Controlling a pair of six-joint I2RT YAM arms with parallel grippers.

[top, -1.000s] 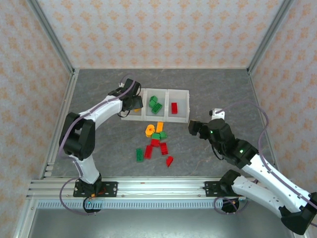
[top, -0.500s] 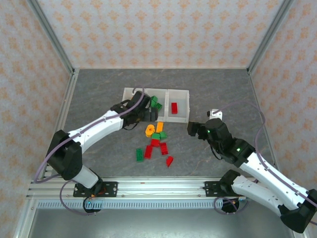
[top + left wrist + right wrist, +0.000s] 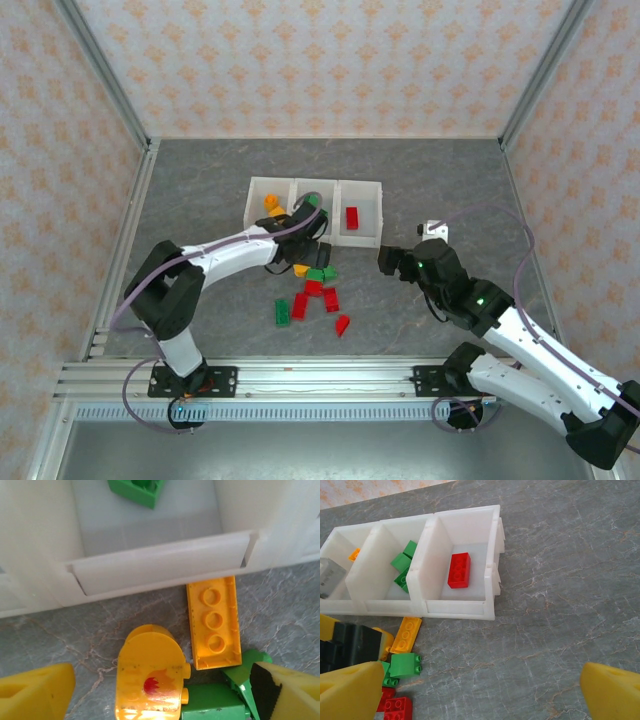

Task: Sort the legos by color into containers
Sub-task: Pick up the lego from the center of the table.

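Above loose legos (image 3: 214, 622), left claw (image 3: 160, 690) spread wide, gripping nothing; right claw (image 3: 485, 690) spread wide, empty.

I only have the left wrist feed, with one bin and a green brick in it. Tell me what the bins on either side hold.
Observer: Seen from the top camera, the right-hand bin holds a single red brick.
Operator: Now the other end.
Observer: The left-hand bin has an orange piece in it.
Operator: Report the right gripper.
Observer: The right gripper is open and holds nothing. It hangs to the right of the loose bricks.
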